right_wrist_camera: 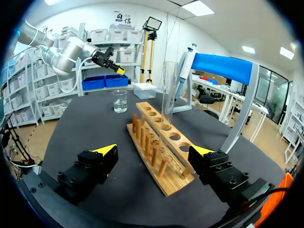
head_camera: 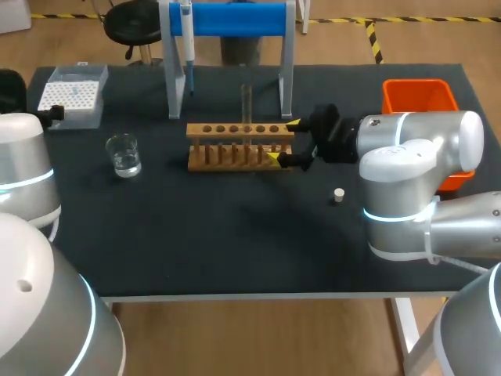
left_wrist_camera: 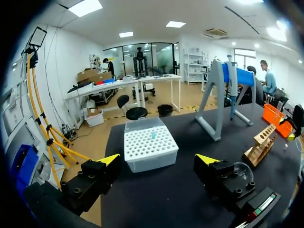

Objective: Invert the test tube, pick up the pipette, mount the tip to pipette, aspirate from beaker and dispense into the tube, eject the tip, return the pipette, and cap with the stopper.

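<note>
Test tube [head_camera: 246, 106] is standing upright in the wooden rack [head_camera: 239, 146]; right gripper [head_camera: 283, 141] is hovering wide open at the rack's end. Pipette [head_camera: 188, 47] is hanging on its stand [head_camera: 235, 19], stopper [head_camera: 338, 194] is lying on the desk [head_camera: 235, 235]: pipetting and capping are still pending

Black table, three bystanders on it: rack, stand, bin.
Dead centre of the black table [head_camera: 235, 243] sits a wooden rack [head_camera: 235, 149], a row of round holes along its top plank and a line of upright pegs on the near side. Just behind it stands the stand [head_camera: 235, 19], a blue crossbar carried on pale grey legs planted on the far part of the table. Over at the right far corner, well apart from the rack, there's an orange bin [head_camera: 419, 95], its near side partly hidden.
</note>
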Available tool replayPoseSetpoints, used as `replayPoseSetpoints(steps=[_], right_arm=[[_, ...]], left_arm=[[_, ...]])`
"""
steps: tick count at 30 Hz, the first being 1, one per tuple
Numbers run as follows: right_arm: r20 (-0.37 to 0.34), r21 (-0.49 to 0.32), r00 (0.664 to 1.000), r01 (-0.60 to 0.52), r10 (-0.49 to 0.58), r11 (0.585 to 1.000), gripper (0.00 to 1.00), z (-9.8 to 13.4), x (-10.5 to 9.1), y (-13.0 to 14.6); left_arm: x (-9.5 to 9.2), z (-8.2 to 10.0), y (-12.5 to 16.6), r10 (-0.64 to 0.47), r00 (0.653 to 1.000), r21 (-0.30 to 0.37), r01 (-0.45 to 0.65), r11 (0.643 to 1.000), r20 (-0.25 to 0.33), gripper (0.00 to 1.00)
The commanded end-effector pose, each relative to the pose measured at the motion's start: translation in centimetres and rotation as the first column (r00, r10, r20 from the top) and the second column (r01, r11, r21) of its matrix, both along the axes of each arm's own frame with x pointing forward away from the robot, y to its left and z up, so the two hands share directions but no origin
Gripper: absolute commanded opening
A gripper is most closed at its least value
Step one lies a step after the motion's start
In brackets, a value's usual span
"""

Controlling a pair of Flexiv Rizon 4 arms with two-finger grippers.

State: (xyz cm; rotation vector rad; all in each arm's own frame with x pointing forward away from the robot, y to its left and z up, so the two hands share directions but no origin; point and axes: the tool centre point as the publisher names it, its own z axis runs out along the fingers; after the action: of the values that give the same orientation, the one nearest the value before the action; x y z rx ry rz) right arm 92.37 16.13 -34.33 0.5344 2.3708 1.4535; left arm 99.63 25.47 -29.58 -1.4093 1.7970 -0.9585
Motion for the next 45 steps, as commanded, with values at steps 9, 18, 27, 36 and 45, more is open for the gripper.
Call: replayPoseSetpoints(steps=[9,18,27,36,45], right_arm=[[0.002,0.001,1.0,0.002,-0.002,1.0,1.0,0.0,-0.1,0.0],[0.002,0.001,1.0,0.002,-0.002,1.0,1.0,0.0,-0.1,0.0],[0.002,0.001,1.0,0.002,-0.002,1.0,1.0,0.0,-0.1,0.0],[0.002,0.001,1.0,0.002,-0.002,1.0,1.0,0.0,-0.1,0.0],[0.002,0.001,1.0,0.002,-0.002,1.0,1.0,0.0,-0.1,0.0]], left_arm=[[5.1,-2.6,0.2,0.015,1.0,-0.017,-0.016,1.0,-0.018,1.0],[6.5,-2.9,0.5,0.007,1.0,-0.039,-0.007,0.999,0.0,1.0],[6.7,-2.9,0.5,0.007,1.0,-0.037,-0.007,0.999,-0.002,1.0],[6.7,-2.9,0.5,0.007,1.0,-0.037,-0.007,0.999,-0.002,1.0],[6.7,-2.9,0.5,0.007,1.0,-0.037,-0.007,0.999,-0.002,1.0]])
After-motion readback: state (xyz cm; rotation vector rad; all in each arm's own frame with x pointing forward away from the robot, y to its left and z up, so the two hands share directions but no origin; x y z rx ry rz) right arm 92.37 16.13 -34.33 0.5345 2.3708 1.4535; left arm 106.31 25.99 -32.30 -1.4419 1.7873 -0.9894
